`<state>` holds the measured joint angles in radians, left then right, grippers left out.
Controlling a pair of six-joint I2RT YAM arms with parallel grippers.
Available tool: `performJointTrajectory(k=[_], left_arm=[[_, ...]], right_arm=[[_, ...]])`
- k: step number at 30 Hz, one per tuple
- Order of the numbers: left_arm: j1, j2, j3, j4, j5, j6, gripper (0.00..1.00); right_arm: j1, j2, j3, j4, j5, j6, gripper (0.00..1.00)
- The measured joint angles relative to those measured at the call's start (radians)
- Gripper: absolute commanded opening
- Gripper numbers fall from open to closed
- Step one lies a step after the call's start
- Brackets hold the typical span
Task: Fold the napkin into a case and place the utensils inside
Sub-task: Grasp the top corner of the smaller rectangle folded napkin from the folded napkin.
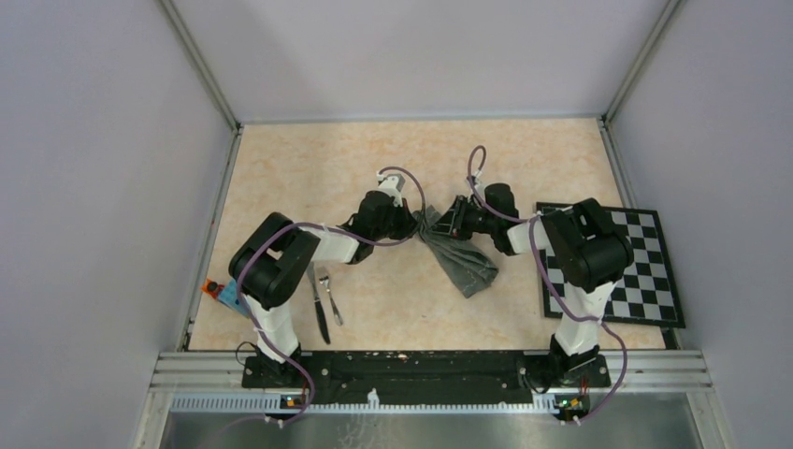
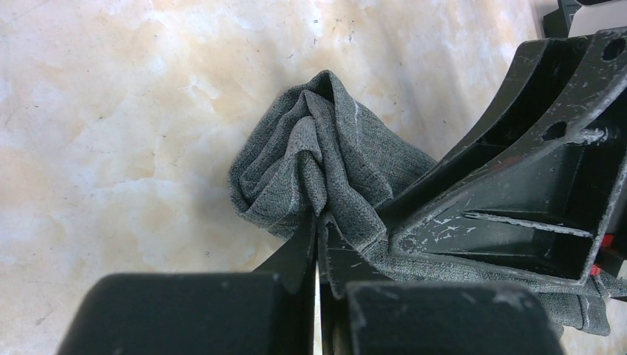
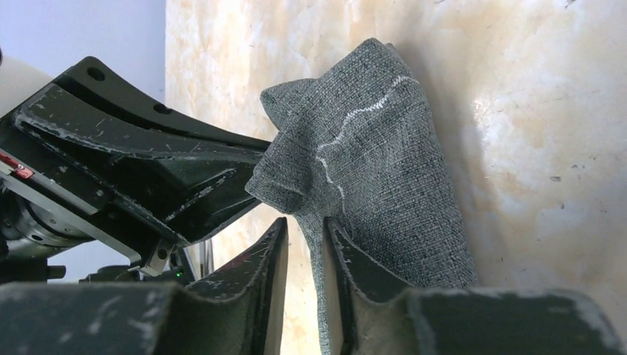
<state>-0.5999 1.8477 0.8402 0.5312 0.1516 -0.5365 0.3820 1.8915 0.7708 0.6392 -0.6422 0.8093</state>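
Your left gripper (image 2: 319,224) has its fingers pressed together on a bunched fold of the napkin (image 2: 318,155). Your right gripper (image 3: 304,228) is at the same cloth just beside it, its fingers nearly closed with the fabric running down between them. The two grippers meet near the middle of the table (image 1: 309,178), and the napkin trails crumpled from them toward the near right. The knife (image 1: 318,304) and fork (image 1: 330,297) lie side by side toward the near left corner, well apart from the cloth. The checkered board (image 1: 645,281) sits at the right edge.
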Motion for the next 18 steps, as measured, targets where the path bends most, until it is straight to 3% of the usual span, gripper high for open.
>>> performJointTrajectory(k=[18], left_arm=[[0.002,0.0,0.0,-0.001,0.018,0.007,0.0]], right_arm=[[0.022,-0.012,0.026,-0.032,0.0,-0.076,0.26]])
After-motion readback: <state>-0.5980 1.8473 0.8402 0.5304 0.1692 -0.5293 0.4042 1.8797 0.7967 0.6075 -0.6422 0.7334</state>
